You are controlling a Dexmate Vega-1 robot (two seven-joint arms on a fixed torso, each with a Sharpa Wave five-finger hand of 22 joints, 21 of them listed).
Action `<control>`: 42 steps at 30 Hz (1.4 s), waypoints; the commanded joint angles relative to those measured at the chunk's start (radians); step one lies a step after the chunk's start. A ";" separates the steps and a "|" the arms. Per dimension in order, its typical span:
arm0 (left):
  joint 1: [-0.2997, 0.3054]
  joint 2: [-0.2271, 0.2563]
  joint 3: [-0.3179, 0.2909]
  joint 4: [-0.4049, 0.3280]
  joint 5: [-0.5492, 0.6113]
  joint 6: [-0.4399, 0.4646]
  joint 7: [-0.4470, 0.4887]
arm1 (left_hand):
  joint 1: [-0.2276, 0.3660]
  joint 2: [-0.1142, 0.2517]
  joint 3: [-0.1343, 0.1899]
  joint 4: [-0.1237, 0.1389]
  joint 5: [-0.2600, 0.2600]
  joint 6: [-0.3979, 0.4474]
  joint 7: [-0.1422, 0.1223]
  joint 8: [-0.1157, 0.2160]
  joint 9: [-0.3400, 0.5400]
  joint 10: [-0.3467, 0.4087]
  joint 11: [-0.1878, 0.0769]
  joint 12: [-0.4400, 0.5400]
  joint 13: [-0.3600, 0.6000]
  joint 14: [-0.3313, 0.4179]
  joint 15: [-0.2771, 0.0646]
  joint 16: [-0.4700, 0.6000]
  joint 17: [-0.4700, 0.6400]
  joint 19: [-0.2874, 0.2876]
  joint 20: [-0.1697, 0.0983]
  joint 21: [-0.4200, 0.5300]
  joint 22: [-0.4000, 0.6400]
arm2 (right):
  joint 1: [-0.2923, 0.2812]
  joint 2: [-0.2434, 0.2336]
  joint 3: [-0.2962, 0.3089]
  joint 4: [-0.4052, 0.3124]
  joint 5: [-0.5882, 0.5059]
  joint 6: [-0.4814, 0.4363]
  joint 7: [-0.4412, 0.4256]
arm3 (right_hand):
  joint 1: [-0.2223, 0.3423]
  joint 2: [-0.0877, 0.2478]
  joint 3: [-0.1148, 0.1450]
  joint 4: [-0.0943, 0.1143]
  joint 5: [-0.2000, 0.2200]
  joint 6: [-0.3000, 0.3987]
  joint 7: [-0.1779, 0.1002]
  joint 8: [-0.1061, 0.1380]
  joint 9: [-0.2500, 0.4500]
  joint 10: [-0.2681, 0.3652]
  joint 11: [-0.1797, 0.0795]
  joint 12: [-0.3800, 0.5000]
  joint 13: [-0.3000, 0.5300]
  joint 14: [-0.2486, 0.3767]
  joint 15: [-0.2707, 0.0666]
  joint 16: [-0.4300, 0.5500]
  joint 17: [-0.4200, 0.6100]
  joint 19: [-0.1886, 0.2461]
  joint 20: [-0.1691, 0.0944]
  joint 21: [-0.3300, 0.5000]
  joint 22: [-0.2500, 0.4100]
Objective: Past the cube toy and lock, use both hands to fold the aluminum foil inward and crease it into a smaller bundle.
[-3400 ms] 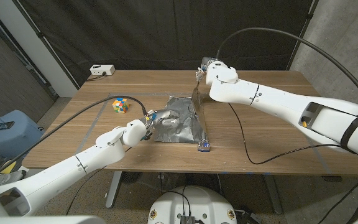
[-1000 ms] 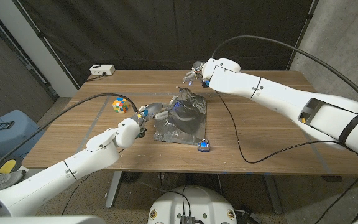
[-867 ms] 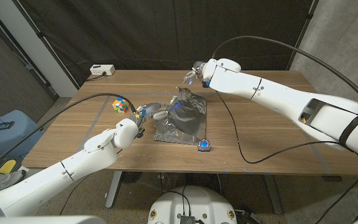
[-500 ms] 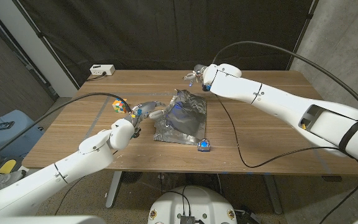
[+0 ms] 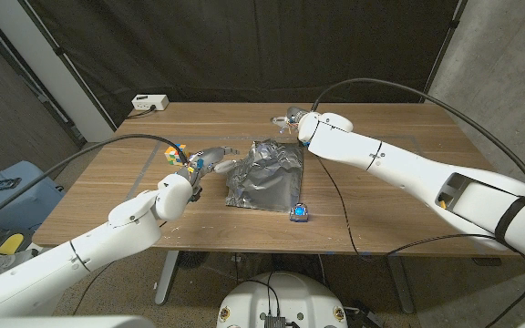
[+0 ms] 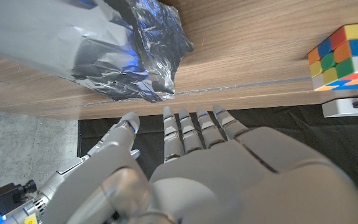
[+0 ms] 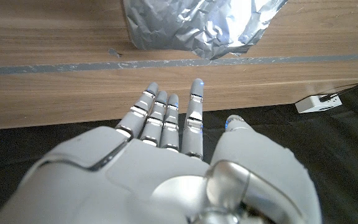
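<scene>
Two robot hands are over the wooden table point(image 5: 381, 205), neither holding anything. Left hand point(image 5: 205, 162) sits just left of the aluminum foil point(image 5: 264, 173), fingers point(image 6: 191, 127) extended side by side with the thumb apart, their tips short of the foil's crumpled corner in the left wrist view. Right hand point(image 5: 290, 119) is at the foil's far right corner, fingers point(image 7: 166, 118) straight and close together, thumb set off to one side, clear of the sheet in the right wrist view. Foil lies at the table's middle as a wrinkled, partly folded sheet, raised along its far edge. Cube toy point(image 5: 175, 155), multicoloured, stands to the left of the foil, just beside the left hand and partly hidden by the arm. Small lock point(image 5: 299, 213) with a blue face rests near the table's front edge, just off the foil's near right corner. White box point(image 5: 149, 103) sits at the far left corner
</scene>
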 commanded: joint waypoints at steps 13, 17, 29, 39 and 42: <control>-0.028 -0.004 0.019 -0.007 0.054 -0.005 -0.002 | 0.001 -0.002 0.006 -0.001 -0.005 -0.003 0.005 0.007 0.003 0.003 -0.001 0.002 0.002 0.001 0.007 0.000 0.001 0.003 0.000 0.006 0.000 | -0.039 -0.034 -0.041 0.008 -0.051 0.035 0.007 | -0.213 0.011 0.079 0.064 0.037 -0.043 -0.110 -0.037 -0.024 -0.178 -0.005 -0.017 -0.001 -0.193 0.006 -0.036 0.039 -0.160 -0.020 -0.009 0.009; -0.034 -0.010 0.019 -0.006 0.060 -0.007 -0.002 | 0.000 -0.002 0.005 -0.001 -0.005 -0.004 0.003 0.006 0.003 0.001 0.001 0.001 0.003 -0.001 0.007 -0.001 0.001 0.002 0.001 0.006 0.000 | -0.045 -0.036 -0.046 0.019 -0.065 0.057 0.010 | -0.272 0.008 0.087 0.066 0.043 -0.059 -0.117 -0.040 -0.024 -0.214 0.000 -0.016 -0.001 -0.234 0.010 -0.038 0.046 -0.190 -0.019 -0.008 0.011; -0.044 -0.030 0.026 0.024 0.084 -0.039 0.021 | -0.001 -0.003 0.006 -0.001 -0.006 -0.014 0.002 0.003 0.003 -0.007 0.000 -0.002 0.003 -0.011 0.009 -0.004 0.001 -0.001 0.001 0.005 0.000 | -0.070 -0.030 -0.053 0.074 -0.125 0.147 0.009 | -0.412 0.001 0.090 0.067 0.055 -0.097 -0.129 -0.040 -0.025 -0.298 -0.006 -0.015 -0.002 -0.328 0.019 -0.041 0.058 -0.262 -0.020 -0.007 0.012; -0.093 -0.082 0.067 0.101 0.139 -0.095 0.048 | -0.021 -0.005 -0.003 0.013 -0.013 -0.058 -0.013 -0.007 0.003 -0.034 -0.001 -0.010 0.003 -0.038 0.011 -0.007 0.004 -0.010 0.001 0.001 0.000 | -0.108 -0.021 -0.028 0.129 -0.171 0.259 0.000 | -0.442 -0.001 0.090 0.066 0.057 -0.101 -0.138 -0.039 -0.025 -0.306 -0.011 -0.012 -0.002 -0.342 0.012 -0.039 0.060 -0.272 -0.024 -0.006 0.011; -0.135 -0.122 0.106 0.153 0.168 -0.115 0.041 | -0.030 -0.006 -0.006 0.019 -0.017 -0.068 -0.018 -0.007 0.003 -0.050 0.002 -0.015 0.003 -0.047 0.010 -0.007 0.005 -0.013 0.001 0.000 0.000 | -0.124 -0.020 -0.010 0.137 -0.176 0.288 -0.002 | -0.449 -0.002 0.090 0.066 0.057 -0.100 -0.139 -0.038 -0.025 -0.307 -0.014 -0.011 -0.002 -0.341 0.008 -0.037 0.060 -0.273 -0.027 -0.005 0.011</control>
